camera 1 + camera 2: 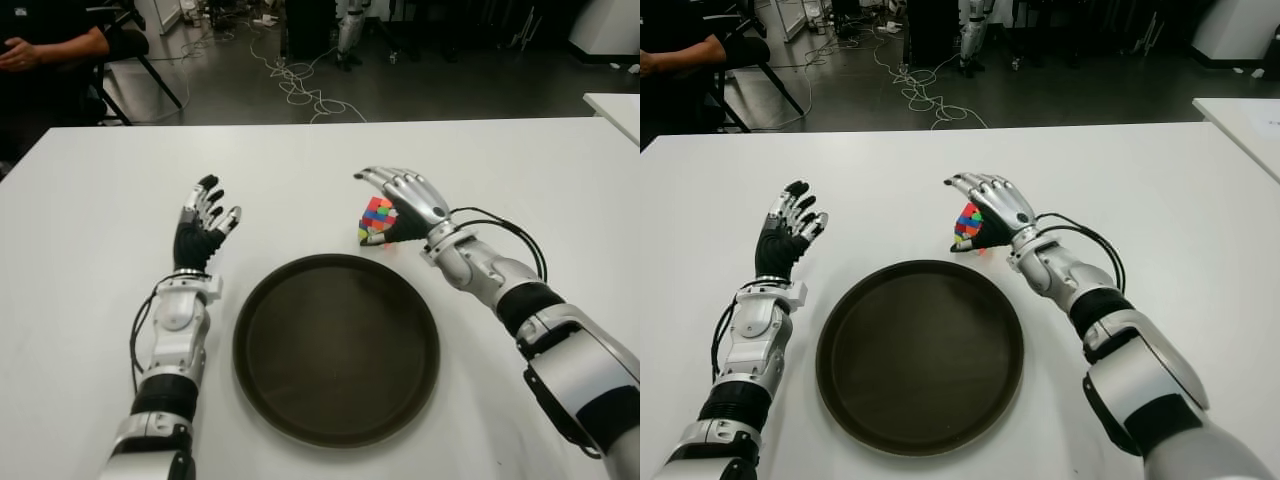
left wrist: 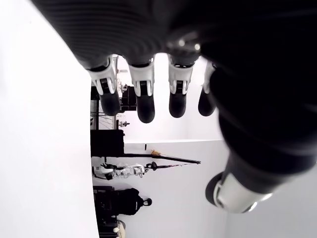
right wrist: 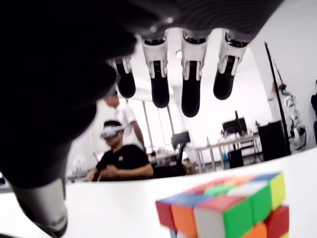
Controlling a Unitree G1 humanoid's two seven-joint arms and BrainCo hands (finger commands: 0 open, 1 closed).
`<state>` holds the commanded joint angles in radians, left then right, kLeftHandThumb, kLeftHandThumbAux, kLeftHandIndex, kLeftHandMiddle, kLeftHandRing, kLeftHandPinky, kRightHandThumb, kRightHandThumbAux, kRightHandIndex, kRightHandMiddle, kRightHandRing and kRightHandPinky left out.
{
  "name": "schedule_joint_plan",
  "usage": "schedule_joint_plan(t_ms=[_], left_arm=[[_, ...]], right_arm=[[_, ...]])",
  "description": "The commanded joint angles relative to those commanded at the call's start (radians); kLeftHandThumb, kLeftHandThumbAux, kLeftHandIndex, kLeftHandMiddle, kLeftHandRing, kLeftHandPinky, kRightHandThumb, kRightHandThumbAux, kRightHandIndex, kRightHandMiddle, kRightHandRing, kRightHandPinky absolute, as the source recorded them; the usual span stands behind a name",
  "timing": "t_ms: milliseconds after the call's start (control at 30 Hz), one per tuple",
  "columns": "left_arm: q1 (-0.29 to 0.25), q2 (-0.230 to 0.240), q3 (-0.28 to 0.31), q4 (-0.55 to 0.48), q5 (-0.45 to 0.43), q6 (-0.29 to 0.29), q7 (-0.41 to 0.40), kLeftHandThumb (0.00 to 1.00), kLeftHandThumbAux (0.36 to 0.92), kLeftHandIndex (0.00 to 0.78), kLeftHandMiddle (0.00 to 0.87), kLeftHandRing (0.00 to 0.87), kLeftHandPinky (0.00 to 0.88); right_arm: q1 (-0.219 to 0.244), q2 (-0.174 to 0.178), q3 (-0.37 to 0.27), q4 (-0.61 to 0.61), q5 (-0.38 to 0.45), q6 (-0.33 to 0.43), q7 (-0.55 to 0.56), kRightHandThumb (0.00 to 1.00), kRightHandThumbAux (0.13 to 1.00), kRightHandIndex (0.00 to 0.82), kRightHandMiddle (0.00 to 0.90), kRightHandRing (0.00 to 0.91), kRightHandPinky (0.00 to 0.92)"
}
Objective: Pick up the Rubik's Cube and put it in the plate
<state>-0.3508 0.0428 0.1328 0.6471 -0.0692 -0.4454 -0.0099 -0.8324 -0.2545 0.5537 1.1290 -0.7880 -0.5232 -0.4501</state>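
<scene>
Right robot hand (image 1: 405, 200) arches over cube (image 1: 377, 221), fingers spread, not yet closed on it. Cube on tabletop (image 1: 100, 200), just beyond plate's (image 1: 336, 347) far rim. Left robot hand (image 1: 203, 225) open, idle beside plate. Cube likely light, rigid, smooth-faced; pinch opposite flat faces.

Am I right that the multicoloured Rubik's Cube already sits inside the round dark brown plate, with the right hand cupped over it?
Not quite. The multicoloured Rubik's Cube is on the white table just beyond the round dark brown plate, outside its rim, as the left eye view shows. The right hand is indeed cupped over it, fingers open in the right wrist view.
</scene>
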Motion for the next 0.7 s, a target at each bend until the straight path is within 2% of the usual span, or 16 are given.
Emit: schedule_joint_plan(t_ms=[267, 700], left_arm=[[0.003, 0.000, 0.002, -0.001, 0.004, -0.003, 0.006, 0.068, 0.780, 0.060, 0.105, 0.083, 0.073], [0.004, 0.006, 0.001, -0.005, 0.013, -0.003, 0.009, 0.058, 0.771, 0.064, 0.106, 0.085, 0.076]], right_arm=[[0.000, 0.005, 0.010, -0.013, -0.004, 0.038, 0.041, 0.000, 0.727, 0.161, 0.176, 0.184, 0.166], [0.001, 0.015, 0.011, -0.014, 0.001, 0.078, 0.012, 0.000, 0.747, 0.167, 0.182, 0.197, 0.189]])
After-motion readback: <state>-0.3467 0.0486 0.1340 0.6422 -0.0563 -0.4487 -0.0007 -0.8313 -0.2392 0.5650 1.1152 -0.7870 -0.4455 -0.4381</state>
